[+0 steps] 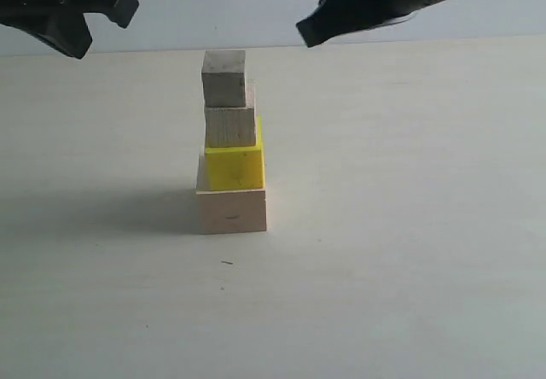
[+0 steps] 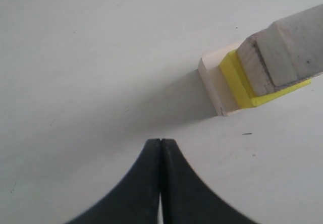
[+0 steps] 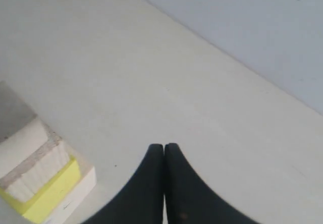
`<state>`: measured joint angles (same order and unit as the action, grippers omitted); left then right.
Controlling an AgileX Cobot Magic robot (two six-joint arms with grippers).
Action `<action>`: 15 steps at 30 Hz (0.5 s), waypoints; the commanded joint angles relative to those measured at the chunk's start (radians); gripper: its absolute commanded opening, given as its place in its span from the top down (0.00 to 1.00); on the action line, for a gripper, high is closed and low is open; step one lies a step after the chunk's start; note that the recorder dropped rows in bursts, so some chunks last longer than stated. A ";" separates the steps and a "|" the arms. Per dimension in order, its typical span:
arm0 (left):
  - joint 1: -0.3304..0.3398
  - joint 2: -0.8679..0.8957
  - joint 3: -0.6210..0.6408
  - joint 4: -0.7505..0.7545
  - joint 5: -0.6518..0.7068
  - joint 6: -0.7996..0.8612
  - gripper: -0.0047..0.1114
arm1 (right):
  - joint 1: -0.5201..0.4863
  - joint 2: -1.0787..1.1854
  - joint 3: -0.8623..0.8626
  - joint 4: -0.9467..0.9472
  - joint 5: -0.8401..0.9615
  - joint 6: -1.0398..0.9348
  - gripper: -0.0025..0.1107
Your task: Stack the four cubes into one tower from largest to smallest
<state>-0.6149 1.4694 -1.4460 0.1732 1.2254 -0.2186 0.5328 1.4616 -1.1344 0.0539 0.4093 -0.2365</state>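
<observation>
tower: four cubes stacked mid-bench, slightly staggered, whitish cube on top
my left pincer: clenched, empty, off to the side
my right pincer: clenched on nothing, well clear
tip: I'd back off wide, no swinging near that top

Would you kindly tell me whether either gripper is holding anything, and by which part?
Nothing is held: the black left gripper and black right gripper are shut and empty, clear of the four-cube tower.
</observation>
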 commanded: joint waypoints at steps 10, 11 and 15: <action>0.169 -0.207 0.277 0.034 -0.331 0.000 0.96 | -0.071 -0.340 0.386 -0.021 -0.378 0.108 0.98; 0.178 -0.232 0.313 0.032 -0.362 -0.007 0.96 | -0.071 -0.364 0.401 -0.021 -0.392 0.108 0.98; 0.205 -0.366 0.479 0.030 -0.507 -0.055 0.96 | -0.071 -0.420 0.450 -0.021 -0.401 0.108 0.98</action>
<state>-0.4248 1.1825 -1.0534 0.2015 0.8177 -0.2377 0.4692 1.0762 -0.7122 0.0365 0.0345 -0.1356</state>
